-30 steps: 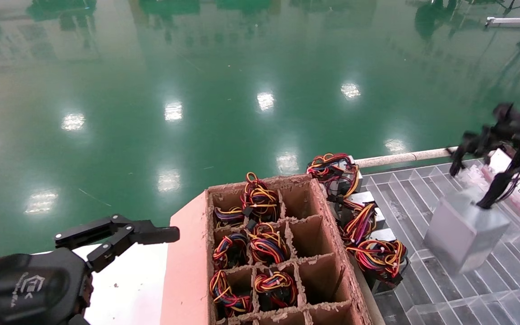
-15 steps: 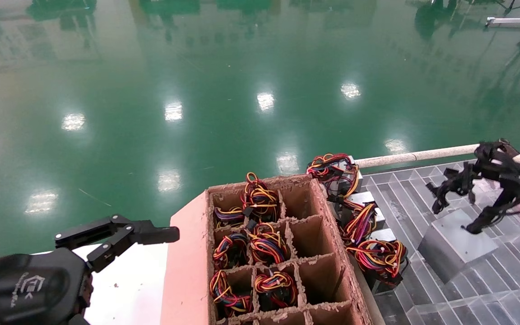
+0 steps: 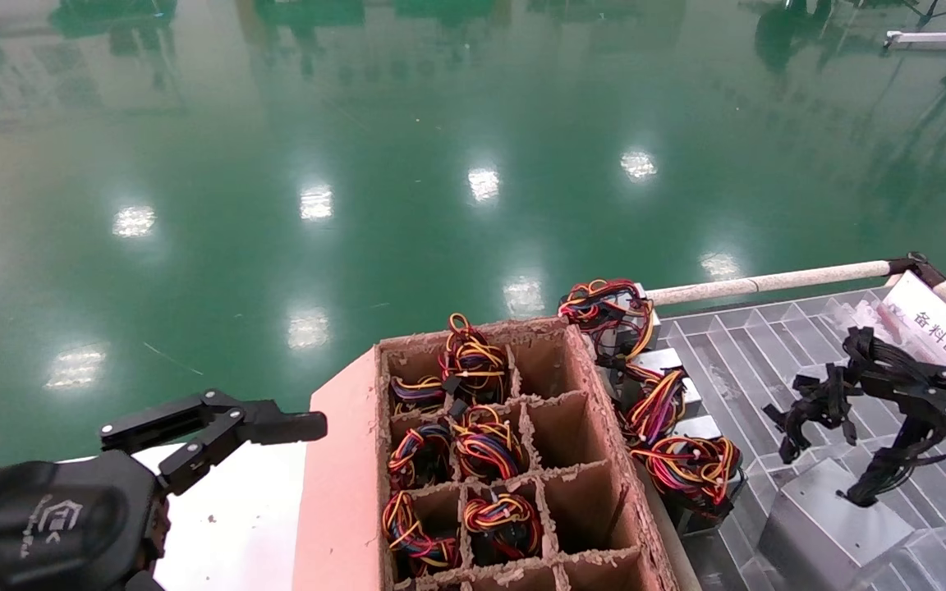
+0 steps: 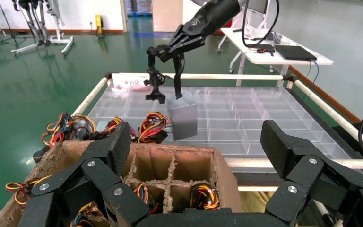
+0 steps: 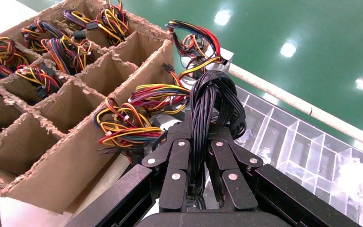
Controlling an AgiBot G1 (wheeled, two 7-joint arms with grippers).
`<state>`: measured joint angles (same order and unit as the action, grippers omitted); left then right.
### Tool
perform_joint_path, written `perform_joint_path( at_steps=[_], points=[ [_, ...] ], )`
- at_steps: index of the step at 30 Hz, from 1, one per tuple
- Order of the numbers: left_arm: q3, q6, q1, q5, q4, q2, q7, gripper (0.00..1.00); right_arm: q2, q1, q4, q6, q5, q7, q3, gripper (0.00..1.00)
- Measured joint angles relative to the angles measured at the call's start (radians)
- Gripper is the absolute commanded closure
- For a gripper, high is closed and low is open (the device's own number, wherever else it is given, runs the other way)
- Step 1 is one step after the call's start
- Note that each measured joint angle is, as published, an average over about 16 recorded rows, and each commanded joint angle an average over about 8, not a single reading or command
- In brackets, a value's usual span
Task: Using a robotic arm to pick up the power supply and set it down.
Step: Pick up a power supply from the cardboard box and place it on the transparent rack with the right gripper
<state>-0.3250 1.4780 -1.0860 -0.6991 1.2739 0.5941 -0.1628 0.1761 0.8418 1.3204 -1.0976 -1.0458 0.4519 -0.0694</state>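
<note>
Right wrist view: right gripper [image 5: 199, 156], fingers clamped on the black cable bundle [image 5: 212, 101] of the power supply [image 3: 830, 525], holding it by the leads, not the case. Head view: same gripper [image 3: 867, 410] over the clear compartment tray [image 3: 736, 345], towards its near right part; the grey metal case hangs tilted below it, lower edge at or touching the dividers, contact not certain. Handling, judged: case rigid, smooth and probably heavy for its bulk; cables pliant, so the box may swing or twist; a grip across the flat sides would be steadier, and lowering should be slow. Beside the tray's left edge: three wired grey units [image 3: 670, 427] with red-yellow-orange looms. Further left: divided cardboard box [image 3: 580, 509], several cells holding similar wire bundles [image 3: 473, 361]. Left gripper [image 3: 214, 427] parked, fingers spread and empty, at the near left over a white surface [image 3: 235, 525].
</note>
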Motion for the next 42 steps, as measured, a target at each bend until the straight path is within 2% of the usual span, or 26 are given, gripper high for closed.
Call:
perform_joint_path(
  at_steps=[11, 21, 42],
  points=[
    [0.0, 0.0, 0.0, 0.0, 0.0, 0.0, 0.0, 0.0, -0.012, 0.01, 0.023, -0.042, 0.016, 0.054, -0.015, 1.0],
    [-0.001, 0.0, 0.0, 0.0, 0.0, 0.0, 0.0, 0.0, 0.005, 0.064, 0.029, -0.099, 0.015, 0.083, -0.039, 1.0],
    [-0.001, 0.0, 0.0, 0.001, 0.0, 0.0, 0.001, 0.0, 0.152, 0.206, 0.027, -0.169, -0.07, 0.156, -0.144, 1.0]
  ],
)
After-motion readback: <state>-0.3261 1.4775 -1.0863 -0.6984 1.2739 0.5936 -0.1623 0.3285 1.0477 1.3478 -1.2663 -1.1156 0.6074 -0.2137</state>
